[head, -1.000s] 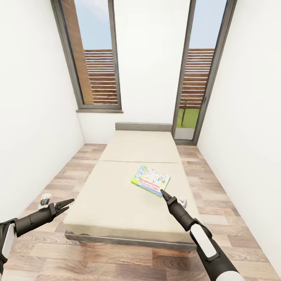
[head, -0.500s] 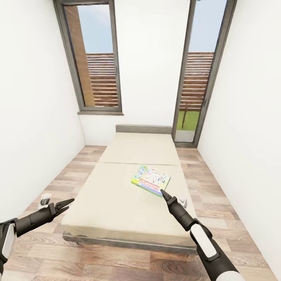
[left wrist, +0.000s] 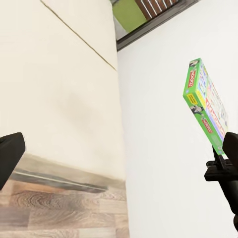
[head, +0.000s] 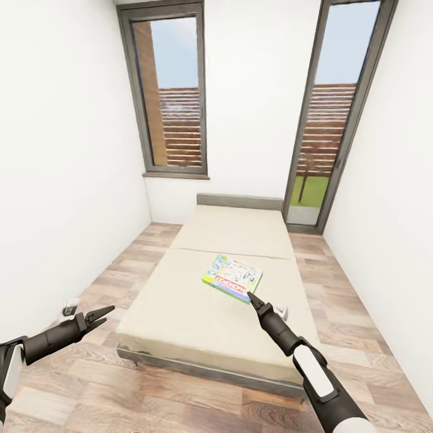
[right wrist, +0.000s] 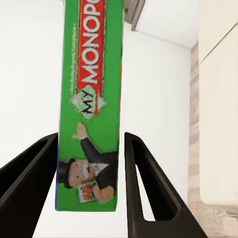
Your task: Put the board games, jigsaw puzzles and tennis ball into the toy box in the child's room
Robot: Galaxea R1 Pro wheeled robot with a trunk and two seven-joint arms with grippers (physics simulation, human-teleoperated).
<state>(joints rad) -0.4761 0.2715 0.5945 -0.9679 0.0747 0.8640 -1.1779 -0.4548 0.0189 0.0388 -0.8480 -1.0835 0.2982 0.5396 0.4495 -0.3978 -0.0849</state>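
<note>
A board game (head: 233,277), a flat box with a green edge and cartoon art, hangs in the air over the bed (head: 192,307). My right gripper (head: 253,298) is shut on its near edge. In the right wrist view the green box edge (right wrist: 91,99) with a red logo sits between the two dark fingers (right wrist: 148,183). From the left wrist view the same game (left wrist: 206,106) shows against the white wall, with the right gripper below it. My left gripper (head: 103,314) is open and holds nothing, out past the bed's left side above the floor.
The cream mattress on its dark grey frame runs away from me toward two tall windows (head: 177,96). White walls close in on both sides, with strips of wood-plank floor (head: 126,264) between them and the bed. A small white part of my left arm shows by its wrist at the left.
The whole view has swung, so the bed and windows sit further right in the picture. Both arms and the held game keep their places in the frame.
</note>
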